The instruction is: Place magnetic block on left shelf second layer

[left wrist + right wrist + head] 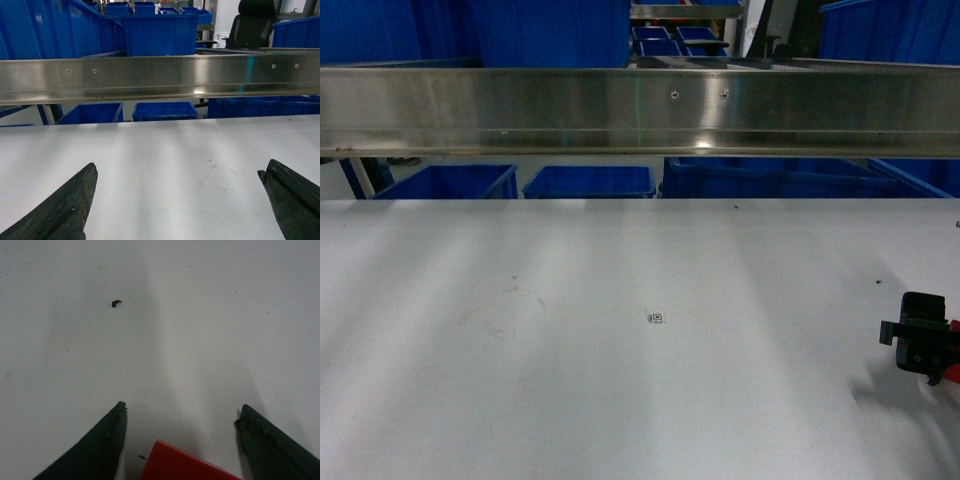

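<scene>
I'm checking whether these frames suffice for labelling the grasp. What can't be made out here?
- Magnetic block: in the right wrist view the bottom edge cuts it off; only a red corner shows between the open fingers, so contact is unclear.
- Right gripper: in the head view the right edge crops it, and only a red sliver shows beside it.
- Shelf layers: the steel rail blocks the head and left wrist views.
- Small printed mark on the table: too small to read.

Red block (bottom edge) cut off
</scene>
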{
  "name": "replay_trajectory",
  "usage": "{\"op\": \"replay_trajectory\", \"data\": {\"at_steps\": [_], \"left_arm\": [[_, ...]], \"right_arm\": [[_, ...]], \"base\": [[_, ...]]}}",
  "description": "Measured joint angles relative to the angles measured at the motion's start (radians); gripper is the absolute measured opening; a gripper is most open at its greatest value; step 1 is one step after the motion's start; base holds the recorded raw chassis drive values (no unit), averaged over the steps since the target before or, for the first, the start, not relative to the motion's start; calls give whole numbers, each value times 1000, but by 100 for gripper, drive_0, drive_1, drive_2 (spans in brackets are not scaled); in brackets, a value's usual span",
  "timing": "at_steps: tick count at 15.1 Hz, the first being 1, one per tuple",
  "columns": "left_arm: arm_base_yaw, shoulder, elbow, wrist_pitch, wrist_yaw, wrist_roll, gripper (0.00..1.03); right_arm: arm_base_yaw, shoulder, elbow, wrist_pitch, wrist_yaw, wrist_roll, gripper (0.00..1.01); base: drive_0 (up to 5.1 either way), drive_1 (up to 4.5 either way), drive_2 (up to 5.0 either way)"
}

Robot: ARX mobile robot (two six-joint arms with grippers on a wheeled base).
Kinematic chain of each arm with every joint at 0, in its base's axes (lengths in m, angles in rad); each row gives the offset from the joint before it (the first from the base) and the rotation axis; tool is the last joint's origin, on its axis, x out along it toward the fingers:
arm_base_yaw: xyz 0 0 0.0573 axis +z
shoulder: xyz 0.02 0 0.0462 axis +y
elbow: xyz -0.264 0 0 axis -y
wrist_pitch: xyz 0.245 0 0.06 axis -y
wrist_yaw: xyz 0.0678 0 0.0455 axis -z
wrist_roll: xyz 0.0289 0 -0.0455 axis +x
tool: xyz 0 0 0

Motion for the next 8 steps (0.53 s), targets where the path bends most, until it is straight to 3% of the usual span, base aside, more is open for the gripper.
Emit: {"op": "replay_trajectory", "data": {"at_steps": [1, 4, 6, 8], "left_arm": [[0, 0, 0, 0, 0, 0, 98], [0, 0, 0, 0, 0, 0, 98], [0, 0, 0, 0, 0, 0, 98], [0, 0, 0, 0, 0, 0, 98]], "right_arm": [[1, 0, -19, 35, -23, -27, 42], [1, -17, -47, 87, -77, -103, 40], [0, -72, -67, 119, -123, -179, 40], [-16, -216, -68, 97, -208, -313, 40]], "base": [[0, 0, 0], [0, 0, 0], [0, 0, 0], [0, 0, 0]]}}
